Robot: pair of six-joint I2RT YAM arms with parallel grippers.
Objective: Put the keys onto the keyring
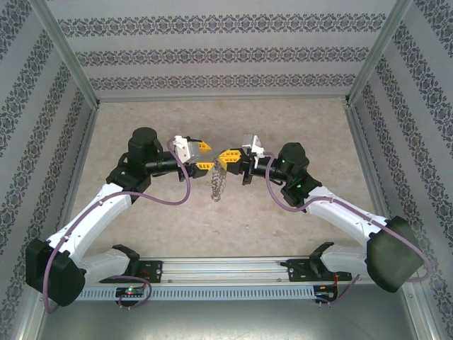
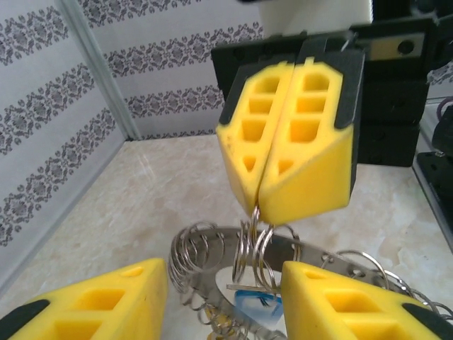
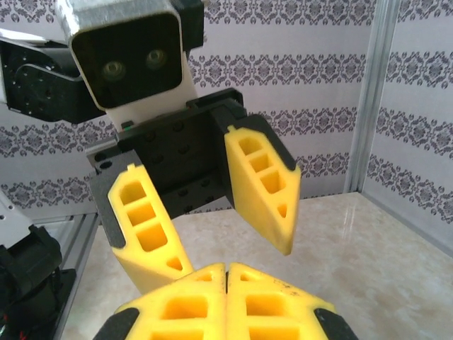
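The keyring [image 1: 218, 183] hangs in mid-air from my right gripper [image 1: 225, 156], which is shut on one of its wire loops. In the left wrist view the right gripper [image 2: 259, 204] pinches that loop at its tips, and the grey band of the keyring [image 2: 322, 256] curves below with its loops fanned out. A key with a blue head [image 2: 259, 306] sits among the loops; I cannot tell whether it is threaded. My left gripper [image 2: 226, 301] is open, its fingers [image 2: 99, 301] on either side of the ring without touching. The right wrist view shows my shut right gripper [image 3: 226, 269] facing the open left gripper [image 3: 233, 249].
Both arms meet over the middle of the beige marbled table [image 1: 141, 120]. Patterned walls with metal corner posts [image 1: 361, 78] enclose it on three sides. A metal rail [image 1: 226, 273] runs along the near edge between the arm bases.
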